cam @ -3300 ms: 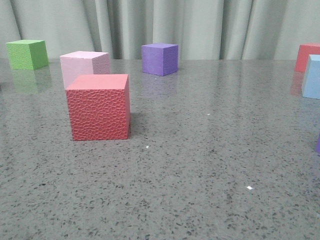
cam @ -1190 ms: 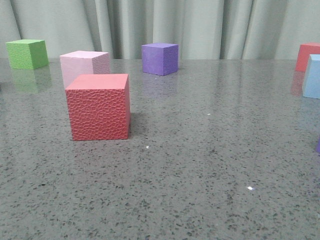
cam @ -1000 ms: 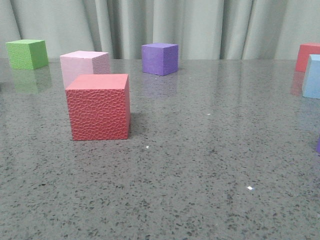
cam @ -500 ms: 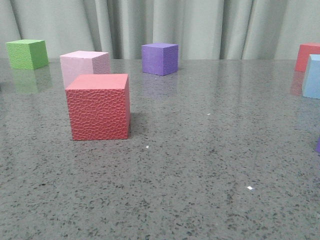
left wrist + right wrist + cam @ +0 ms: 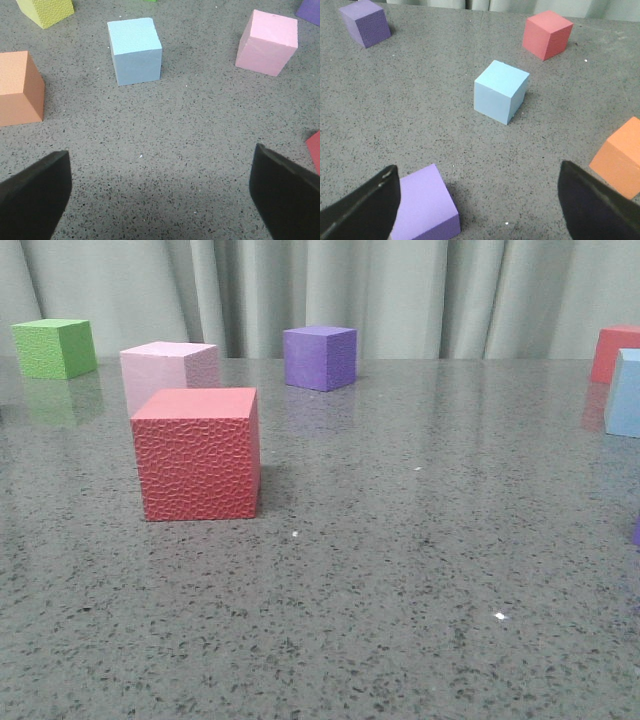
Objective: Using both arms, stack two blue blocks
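One blue block (image 5: 135,51) lies on the grey table ahead of my left gripper (image 5: 160,195), well clear of its fingers. That gripper is open with only bare table between its fingers. The other blue block (image 5: 501,91) sits ahead of my right gripper (image 5: 480,205), which is also open and holds nothing. In the front view this block (image 5: 624,392) is cut off by the right edge. Neither gripper appears in the front view.
A light purple cube (image 5: 425,205) lies just inside the right gripper's one finger (image 5: 362,210). Red (image 5: 547,34), orange (image 5: 620,157) and purple (image 5: 365,22) cubes surround the right block. Orange (image 5: 17,87), yellow-green (image 5: 46,10) and pink (image 5: 266,42) cubes flank the left block. A textured red cube (image 5: 198,453) stands front left.
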### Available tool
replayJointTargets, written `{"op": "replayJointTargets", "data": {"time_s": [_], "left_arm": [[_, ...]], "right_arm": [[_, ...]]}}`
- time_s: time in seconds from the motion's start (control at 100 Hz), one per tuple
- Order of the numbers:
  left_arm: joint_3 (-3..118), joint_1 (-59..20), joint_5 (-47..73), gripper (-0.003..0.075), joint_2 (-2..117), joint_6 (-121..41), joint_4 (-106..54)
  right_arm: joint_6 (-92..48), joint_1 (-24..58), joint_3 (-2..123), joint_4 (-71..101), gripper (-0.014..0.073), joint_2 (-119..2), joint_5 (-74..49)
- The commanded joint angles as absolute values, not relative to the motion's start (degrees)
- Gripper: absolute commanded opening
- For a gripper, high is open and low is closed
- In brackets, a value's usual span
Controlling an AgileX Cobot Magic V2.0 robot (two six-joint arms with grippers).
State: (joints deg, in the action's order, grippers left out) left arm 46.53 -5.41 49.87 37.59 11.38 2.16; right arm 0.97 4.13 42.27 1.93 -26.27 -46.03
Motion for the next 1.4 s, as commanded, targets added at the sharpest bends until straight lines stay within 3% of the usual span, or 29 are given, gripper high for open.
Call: {"op": "replayJointTargets", "data": {"time_s": [0.0, 0.2, 0.5, 0.93, 1.39], "left_arm": [[48.66, -5.30, 45.83, 0.0692, 37.96, 11.38, 1.81], [48.66, -5.30, 45.83, 0.0692, 37.96, 11.38, 1.81], [48.66, -5.30, 45.83, 0.0692, 37.96, 11.38, 1.81], [48.66, -5.30, 45.83, 0.0692, 37.96, 11.38, 1.81], [48.66, -5.30, 45.83, 0.0692, 37.96, 11.38, 1.81]], "right_arm": [[0.90, 3.75, 44.08, 2.02, 0.0634, -27.31, -40.61], [9.78, 3.75, 47.38, 0.00, 0.0634, -31.94, -40.47], [20.21, 3.75, 57.86, -7.79, 0.0634, -48.66, -43.89], [24.25, 3.75, 72.62, -8.19, 0.0634, -71.30, -46.70], [26.14, 3.75, 78.45, -8.56, 0.0634, -83.62, -49.61]]}}
